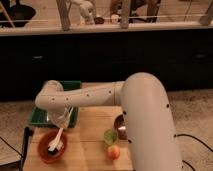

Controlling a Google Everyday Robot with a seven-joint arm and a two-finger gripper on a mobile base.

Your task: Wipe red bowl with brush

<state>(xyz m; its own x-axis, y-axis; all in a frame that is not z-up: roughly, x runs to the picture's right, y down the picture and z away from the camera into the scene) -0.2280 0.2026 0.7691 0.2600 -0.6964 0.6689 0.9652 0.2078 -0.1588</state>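
The frame is dominated by the robot's white arm [145, 120], whose thick upper segment rises at the right and whose slimmer, dotted forearm is extended leftward across the scene. Beneath it, a light wooden table [87, 145] is seen, set before a long run of dark cabinets [100, 55] under a pale counter edge.

At the table's rear left, a green tray [37, 117] is placed, partly covered by the arm's elbow and wrist. In front of the tray, at the front left of the table, the red bowl [44, 150] is found, wide and shallow, resting upright on the wood. A dark maroon bowl [120, 127] is partly hidden behind the arm near the table's middle right. Just beside it, toward the front, a small green cup [110, 136] is set, and an orange-pink fruit [114, 151] is lying just in front of that cup.

The gripper [62, 125] is positioned over the rear rim of the red bowl, pointing downward, and it is clamped on the white handle of the brush [56, 141]. The brush is held at a slant, with its handle running down and to the left from the gripper and its dark bristle head lying inside the red bowl, apparently touching the bowl's inner surface near the middle.
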